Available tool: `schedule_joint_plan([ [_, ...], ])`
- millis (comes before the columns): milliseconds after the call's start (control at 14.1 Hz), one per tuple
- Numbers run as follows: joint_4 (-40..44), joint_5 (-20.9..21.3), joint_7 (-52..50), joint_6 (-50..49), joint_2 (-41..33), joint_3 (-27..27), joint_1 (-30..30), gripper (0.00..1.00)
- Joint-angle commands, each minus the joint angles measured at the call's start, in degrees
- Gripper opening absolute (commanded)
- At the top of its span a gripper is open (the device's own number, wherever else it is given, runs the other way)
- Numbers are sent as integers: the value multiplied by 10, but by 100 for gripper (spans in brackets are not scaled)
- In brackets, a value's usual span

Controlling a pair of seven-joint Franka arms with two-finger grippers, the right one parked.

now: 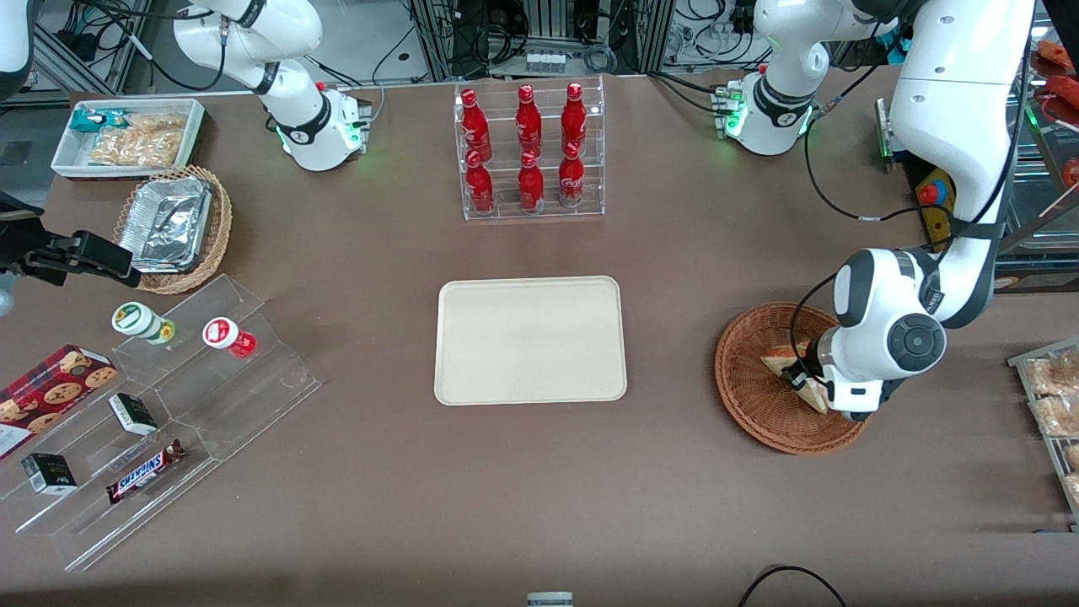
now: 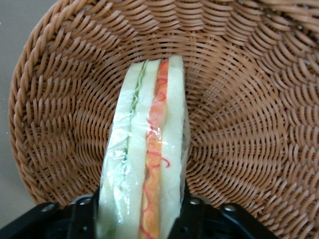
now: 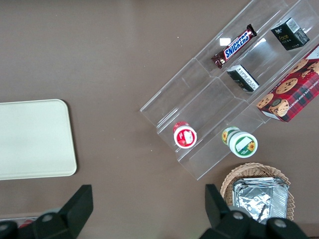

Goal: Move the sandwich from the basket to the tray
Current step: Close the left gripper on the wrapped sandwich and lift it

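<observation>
The sandwich [image 1: 777,361] is a clear-wrapped wedge of white bread with green and red filling, lying in the reddish-brown wicker basket [image 1: 750,405] toward the working arm's end of the table. My left gripper [image 1: 798,379] is down inside the basket, shut on the sandwich. In the left wrist view the sandwich [image 2: 149,144] stands on edge between the two black fingers [image 2: 82,214], which press on both bread faces, with the basket weave [image 2: 249,124] around it. The cream tray [image 1: 529,340] lies flat at the table's middle, apart from the basket; the right wrist view shows its corner [image 3: 30,139].
A clear rack of red bottles [image 1: 531,152] stands farther from the front camera than the tray. Toward the parked arm's end are a tan basket of foil containers [image 1: 173,228], a white bin of snacks [image 1: 126,135] and a stepped acrylic shelf [image 1: 169,405]. Packs on a rack [image 1: 1054,405] sit at the working arm's end.
</observation>
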Motion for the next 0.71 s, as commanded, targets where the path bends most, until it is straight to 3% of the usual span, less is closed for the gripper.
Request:
schedule_joint_plan([
  [0, 18, -1, -10, -4, -12, 0, -18, 21],
  [212, 99, -1, -13, -69, -11, 0, -75, 21],
  [496, 208, -2, -33, -168, 30, -2, -209, 23],
  [637, 246, -1, -32, -167, 64, -2, -274, 23],
])
